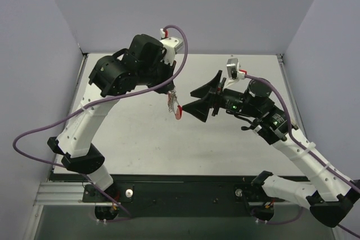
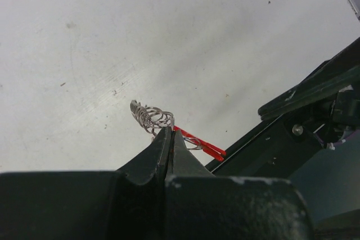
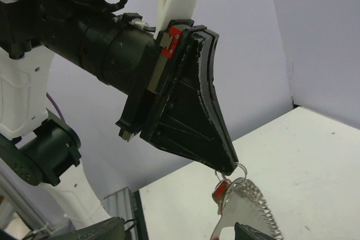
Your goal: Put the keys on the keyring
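**Two-arm key threading, hand-off stage.** The left end effector (image 1: 170, 93) is pressed together on the keyring (image 1: 175, 107) and pinches it at the top. The ring hangs free above the desk (image 1: 129, 139), near the middle. This hold probably leaves the loop clear of the surface and open to an approach from the side. The right end effector (image 1: 188, 98) is spread and grips nothing. It faces the hanging ring from just beside it, so it appears placed either to steady the ring or to work a key onto it.

*Views compared.* The top view gives the layout of the two arms but shows the ring only as a red and silver speck. The left wrist view shows the shut fingers (image 2: 163, 150) meeting on a wire coil, with a red strip (image 2: 201, 144) to one side. The right wrist view shows the bundle dangling below the fingertips. No view separates the single tagged key from the bundle, so its place cannot be told.
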{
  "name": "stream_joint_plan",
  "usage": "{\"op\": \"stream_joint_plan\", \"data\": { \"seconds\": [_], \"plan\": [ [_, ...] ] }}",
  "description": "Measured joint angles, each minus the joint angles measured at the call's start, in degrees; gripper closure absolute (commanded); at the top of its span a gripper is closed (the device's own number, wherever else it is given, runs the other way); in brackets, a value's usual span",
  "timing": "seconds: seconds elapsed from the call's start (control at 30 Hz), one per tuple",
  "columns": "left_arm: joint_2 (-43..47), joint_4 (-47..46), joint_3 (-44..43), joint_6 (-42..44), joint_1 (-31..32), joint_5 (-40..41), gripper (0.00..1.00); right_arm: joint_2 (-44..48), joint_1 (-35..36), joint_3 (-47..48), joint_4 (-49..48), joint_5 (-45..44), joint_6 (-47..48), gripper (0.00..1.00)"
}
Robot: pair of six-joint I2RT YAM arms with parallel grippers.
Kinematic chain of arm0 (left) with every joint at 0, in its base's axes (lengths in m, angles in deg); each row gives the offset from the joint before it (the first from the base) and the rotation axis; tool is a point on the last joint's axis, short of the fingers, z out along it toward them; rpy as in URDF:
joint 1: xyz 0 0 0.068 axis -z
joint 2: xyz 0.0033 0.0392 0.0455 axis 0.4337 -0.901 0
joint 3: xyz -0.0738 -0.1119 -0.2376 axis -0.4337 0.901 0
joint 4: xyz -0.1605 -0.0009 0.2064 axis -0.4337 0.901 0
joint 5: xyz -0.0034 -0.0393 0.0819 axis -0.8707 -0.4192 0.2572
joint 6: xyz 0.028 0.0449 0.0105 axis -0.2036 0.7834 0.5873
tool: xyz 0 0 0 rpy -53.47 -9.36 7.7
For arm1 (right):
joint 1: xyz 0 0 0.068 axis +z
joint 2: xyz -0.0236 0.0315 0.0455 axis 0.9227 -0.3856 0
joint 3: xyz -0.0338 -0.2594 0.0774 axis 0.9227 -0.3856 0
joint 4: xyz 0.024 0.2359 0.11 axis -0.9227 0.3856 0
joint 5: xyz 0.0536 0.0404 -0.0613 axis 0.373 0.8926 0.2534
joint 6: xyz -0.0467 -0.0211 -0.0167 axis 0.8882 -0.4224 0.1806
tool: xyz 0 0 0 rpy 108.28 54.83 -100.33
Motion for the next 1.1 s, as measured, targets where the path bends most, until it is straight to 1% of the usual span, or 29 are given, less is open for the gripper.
{"op": "stream_joint_plan", "data": {
  "seconds": [0.13, 0.37, 0.6, 0.73, 0.83, 1.0, 1.1],
  "plan": [
    [-1.25, 0.46, -0.5, -1.97, 0.0, 2.62, 1.0, -1.84, 2.14, -0.9, -2.82, 0.79, -3.67, 0.22],
    [-4.37, 0.76, -1.31, -5.29, 0.0, 7.56, 1.0, -5.14, 7.26, -0.9, -6.27, -0.24, -7.23, 0.18],
    [-4.13, 0.76, -3.76, -7.78, -0.02, 10.78, 1.0, -10.05, 8.87, -0.96, -7.02, -2.12, -8.5, 0.14],
    [-3.82, 0.76, -3.8, -8.31, -0.02, 11.19, 1.0, -11.3, 9.05, -2.93, -7.37, -5.38, -8.46, 0.13],
    [-3.67, 0.76, -3.8, -8.68, -0.02, 11.15, 1.0, -11.3, 9.11, -5.53, -7.39, -9.62, -8.28, 0.11],
    [-2.69, 0.42, -2.62, -8.9, -0.02, 10.32, 1.0, -10.75, 9.09, -10.54, -10.67, -15.91, -7.87, 0.16],
    [-1.81, -0.17, -1.42, -8.9, -0.02, 9.44, 1.0, -10.25, 9.07, -13.22, -13.92, -17.75, -7.23, 0.22]
  ]
}}
